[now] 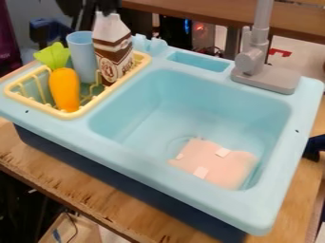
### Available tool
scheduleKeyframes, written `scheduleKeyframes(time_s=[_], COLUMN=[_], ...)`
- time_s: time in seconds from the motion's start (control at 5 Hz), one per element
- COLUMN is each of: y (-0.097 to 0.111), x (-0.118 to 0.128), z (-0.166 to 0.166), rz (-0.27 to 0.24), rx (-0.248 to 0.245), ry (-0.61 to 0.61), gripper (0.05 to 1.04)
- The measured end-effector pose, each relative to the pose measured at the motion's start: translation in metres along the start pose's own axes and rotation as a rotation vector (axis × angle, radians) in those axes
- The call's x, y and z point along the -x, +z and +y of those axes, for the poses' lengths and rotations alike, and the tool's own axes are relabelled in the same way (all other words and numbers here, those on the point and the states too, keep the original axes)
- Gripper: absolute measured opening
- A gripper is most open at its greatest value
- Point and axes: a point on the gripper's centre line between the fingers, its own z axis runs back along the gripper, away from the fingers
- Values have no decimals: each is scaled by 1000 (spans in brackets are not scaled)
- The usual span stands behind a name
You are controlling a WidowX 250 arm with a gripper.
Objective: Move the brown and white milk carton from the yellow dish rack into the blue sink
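Table [76, 184] nearest the camera, under the sink [162, 176]. Inside the sink, toward the near right, a pink sheet [219, 166] with white patches; at the back, a tap [254, 61]. On the left, a rack [33, 105] with carrot [65, 90], cup [81, 52] and tilted carton [114, 52]. At the carton's top, the gripper [108, 7]; cannot tell whether apart, together or clamped on it.

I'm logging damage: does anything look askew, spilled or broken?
The wooden counter has a rough, chipped-looking near edge. The pink sheet with white patches lies askew inside the blue sink. I see no spill.
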Motion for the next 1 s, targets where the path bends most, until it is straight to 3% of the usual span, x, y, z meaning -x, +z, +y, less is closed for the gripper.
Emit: scheduleKeyframes(time_s=[0.4,0.6,1.0], y=[-11,-18,-35], x=[-32,-39,-46], z=[12,19,13], rz=[-9,16,70], rx=[-18,-63,-105], ry=[-9,-9,-14], gripper=[1003,1003,1003])
